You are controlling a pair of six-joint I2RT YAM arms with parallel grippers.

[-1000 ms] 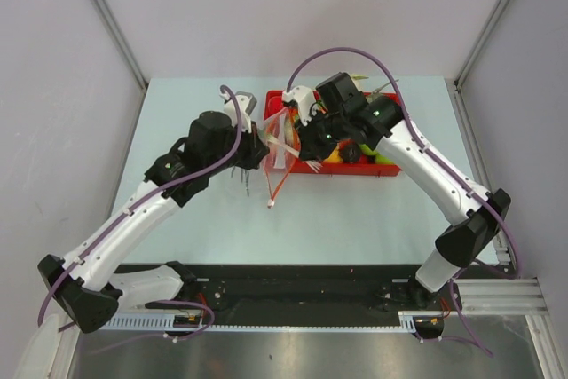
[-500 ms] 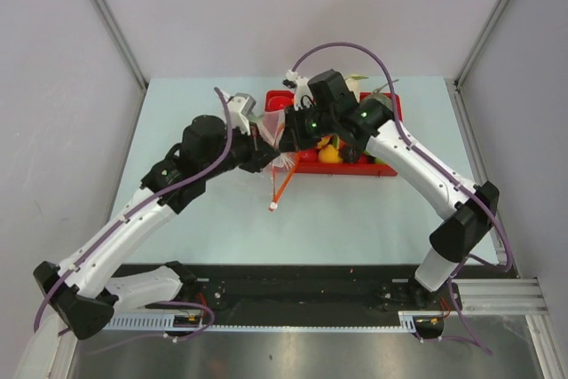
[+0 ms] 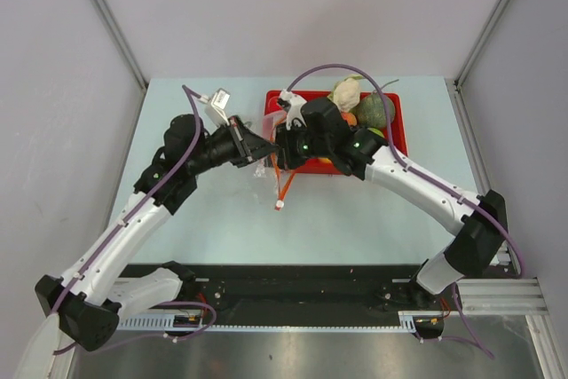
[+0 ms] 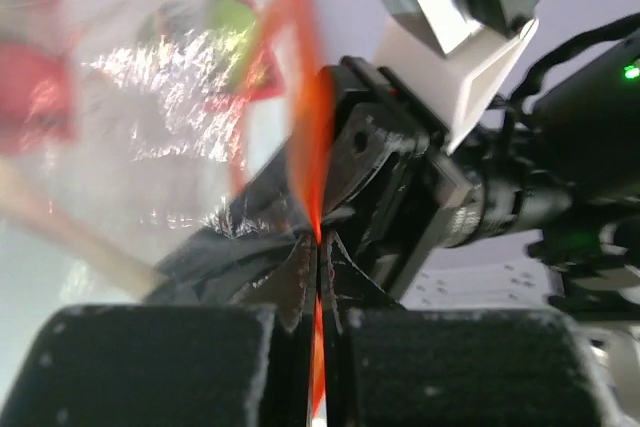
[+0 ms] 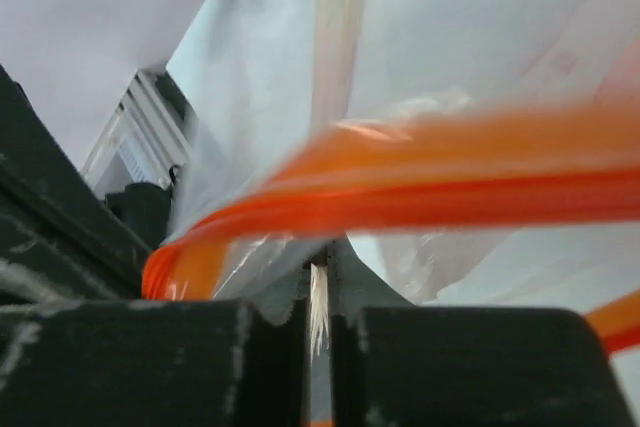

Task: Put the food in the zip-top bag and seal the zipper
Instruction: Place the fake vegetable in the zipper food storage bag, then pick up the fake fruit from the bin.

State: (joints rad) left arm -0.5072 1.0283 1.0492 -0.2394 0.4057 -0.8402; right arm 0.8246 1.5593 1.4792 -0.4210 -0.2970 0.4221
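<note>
At the centre of the top view, just left of the red tray point(image 3: 399, 126), the zip-top bag point(image 3: 269, 164) is held up between the two grippers. The left gripper point(image 3: 260, 148) is brought in from the left and the right gripper point(image 3: 280, 143) from the right; their tips are seen nearly touching, with crumpled clear film between them. In the left wrist view the left gripper point(image 4: 316, 247) is clenched, and the orange-red zipper point(image 4: 305, 117) is pinched edge-on in the narrow slit between its fingers point(image 4: 150, 357). The bag's film point(image 4: 170, 127) is spread to the upper left of that frame, glossy and creased, and the black body of the right gripper is seen just behind the strip. In the right wrist view the right gripper point(image 5: 318, 272) is also clamped, with the white root end of a green onion caught between its fingers point(image 5: 450, 367); the zipper point(image 5: 450, 192) is seen as a blurred orange band across the frame just above them. From above, a loose length of zipper point(image 3: 282, 185) is seen hanging below the grippers over the pale table point(image 3: 355, 219), ended by a small white piece point(image 3: 279, 205); contact with the table cannot be told. Food is kept in the tray at upper right: a pale cauliflower point(image 3: 346, 93) and a green fruit point(image 3: 374, 111) beside it. Whether any food lies inside the bag cannot be told.
</note>
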